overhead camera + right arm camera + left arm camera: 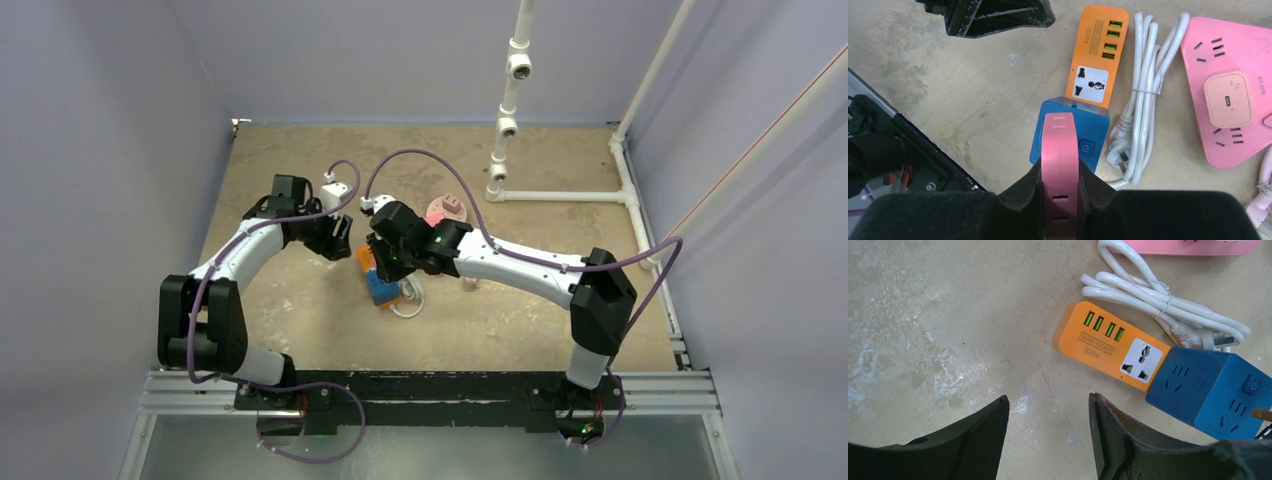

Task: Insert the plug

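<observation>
This looks like a robotics lab test cell. Plain grey-violet walls (pixel 100 150) box in a scuffed beige table (pixel 300 330). A left arm (pixel 240 255) and a right arm (pixel 520 265) are bolted to a metal rail (pixel 450 392), and a white pipe frame (pixel 510 100) stands behind.

The pink plug (pixel 1060 160) is flat and thin, and it stands on its edge, pinched in the right gripper (pixel 1060 184). It is right over the blue socket cube (pixel 1095 122). The cube sits at one end of the orange power strip (pixel 1096 60), touching it
</observation>
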Controlling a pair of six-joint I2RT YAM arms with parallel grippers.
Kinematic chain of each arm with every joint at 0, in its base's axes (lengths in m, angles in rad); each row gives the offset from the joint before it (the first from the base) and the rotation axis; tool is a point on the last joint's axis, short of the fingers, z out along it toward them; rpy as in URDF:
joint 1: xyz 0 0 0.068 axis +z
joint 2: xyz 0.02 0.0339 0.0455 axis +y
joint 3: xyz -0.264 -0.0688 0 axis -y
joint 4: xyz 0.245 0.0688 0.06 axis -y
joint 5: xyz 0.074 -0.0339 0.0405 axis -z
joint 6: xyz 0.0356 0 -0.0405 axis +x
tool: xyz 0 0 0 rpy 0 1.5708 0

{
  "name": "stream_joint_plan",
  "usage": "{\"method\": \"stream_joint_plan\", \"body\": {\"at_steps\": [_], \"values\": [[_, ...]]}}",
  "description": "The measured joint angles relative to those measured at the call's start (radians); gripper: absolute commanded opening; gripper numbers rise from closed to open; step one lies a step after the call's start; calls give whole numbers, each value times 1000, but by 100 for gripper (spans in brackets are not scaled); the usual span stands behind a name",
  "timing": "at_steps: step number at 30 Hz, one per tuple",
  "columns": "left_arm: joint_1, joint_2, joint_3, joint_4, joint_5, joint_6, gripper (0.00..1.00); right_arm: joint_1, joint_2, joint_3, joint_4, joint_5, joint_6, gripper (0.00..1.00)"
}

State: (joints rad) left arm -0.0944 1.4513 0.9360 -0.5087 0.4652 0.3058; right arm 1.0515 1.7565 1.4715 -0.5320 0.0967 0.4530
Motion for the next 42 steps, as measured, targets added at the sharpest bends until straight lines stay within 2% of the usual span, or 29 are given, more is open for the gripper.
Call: {"method": "stream_joint_plan", "body": {"at_steps": [27,42], "values": [[-119,117,0,106,-9,-45,50,-7,25,0,-28,28,32,0],[-135,163,0,147,-9,-53,28,-2,25,-6,-19,22,49,0]]}}
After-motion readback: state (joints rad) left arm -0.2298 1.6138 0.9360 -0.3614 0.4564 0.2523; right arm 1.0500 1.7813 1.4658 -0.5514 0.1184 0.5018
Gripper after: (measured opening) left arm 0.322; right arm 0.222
